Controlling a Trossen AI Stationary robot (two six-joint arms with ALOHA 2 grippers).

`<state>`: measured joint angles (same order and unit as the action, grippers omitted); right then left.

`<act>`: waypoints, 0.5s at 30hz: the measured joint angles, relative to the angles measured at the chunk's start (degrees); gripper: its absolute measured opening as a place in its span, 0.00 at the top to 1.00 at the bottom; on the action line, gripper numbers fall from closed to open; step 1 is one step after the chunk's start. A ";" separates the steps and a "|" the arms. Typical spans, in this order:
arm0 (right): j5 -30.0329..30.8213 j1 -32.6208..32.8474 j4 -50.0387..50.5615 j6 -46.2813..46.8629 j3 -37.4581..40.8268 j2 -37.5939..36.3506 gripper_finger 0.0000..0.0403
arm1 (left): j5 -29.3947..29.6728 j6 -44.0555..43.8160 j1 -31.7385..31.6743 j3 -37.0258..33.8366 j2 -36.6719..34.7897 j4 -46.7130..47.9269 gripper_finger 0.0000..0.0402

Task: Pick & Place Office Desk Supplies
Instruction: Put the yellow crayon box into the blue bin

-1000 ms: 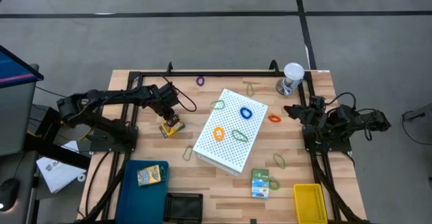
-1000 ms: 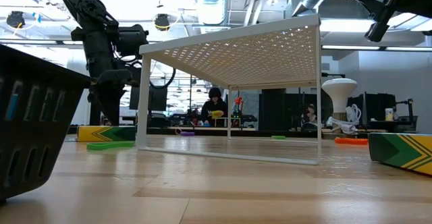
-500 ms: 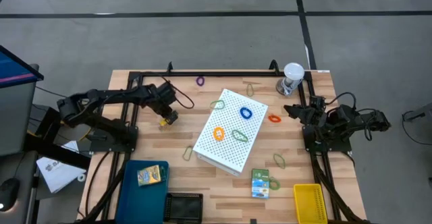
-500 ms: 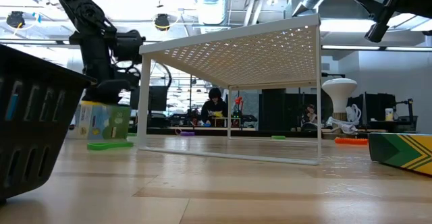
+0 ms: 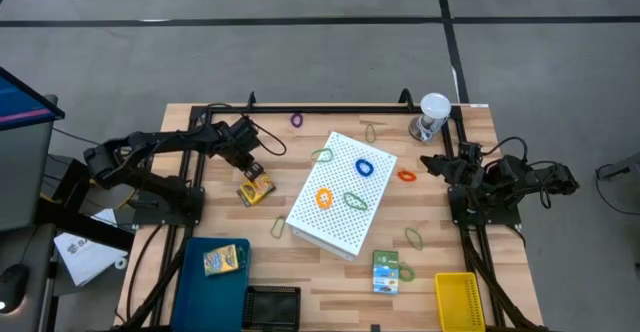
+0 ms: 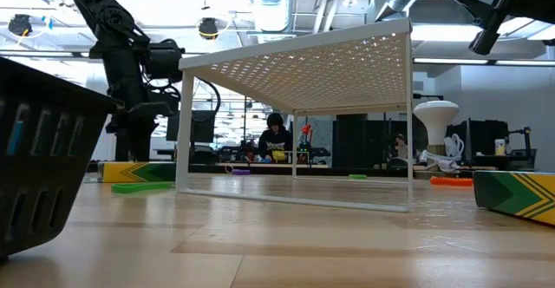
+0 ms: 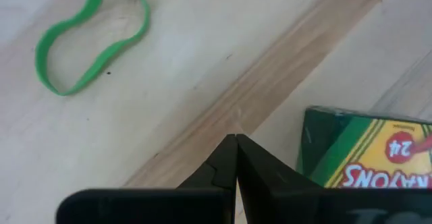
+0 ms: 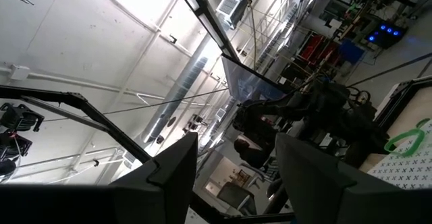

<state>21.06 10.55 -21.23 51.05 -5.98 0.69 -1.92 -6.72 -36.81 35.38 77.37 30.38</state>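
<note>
The task looks only begun. One crayon box (image 5: 225, 260) already lies in the blue tray (image 5: 197, 282), while a second crayon box (image 5: 255, 189) lies on the table (image 5: 330, 282) just beside the left tool (image 5: 249, 167), whose fingers are pressed together and hold nothing. The green card box (image 5: 386, 271) and the rubber bands (image 5: 413, 238) are left on the table. The right tool (image 5: 432, 162) waits with fingers apart, empty.

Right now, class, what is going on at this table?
The left gripper hangs shut and empty just above a crayon box lying on the table, left of the white perforated box. The right gripper waits open at the right side. Rubber bands lie scattered, and another crayon box sits in the blue tray.
</note>
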 joint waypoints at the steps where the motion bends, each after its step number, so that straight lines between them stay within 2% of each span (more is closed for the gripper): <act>1: 0.00 0.00 -0.01 0.02 0.00 0.01 0.51 | -0.96 0.32 0.06 0.01 -0.08 0.81 1.00; 6: -0.01 0.00 0.02 0.46 0.00 0.00 0.51 | -8.26 0.16 0.13 0.02 -0.95 3.78 1.00; 13: -0.02 0.00 0.26 0.66 0.00 0.00 0.51 | -9.48 -4.44 -0.03 0.78 -2.17 5.36 1.00; 15: 0.00 0.00 0.32 0.63 0.00 0.02 0.51 | -12.87 -6.87 -0.39 0.96 -2.19 5.92 1.00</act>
<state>21.06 10.55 -20.91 51.68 -5.98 0.71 -14.80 -13.60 -37.20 36.34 75.18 36.30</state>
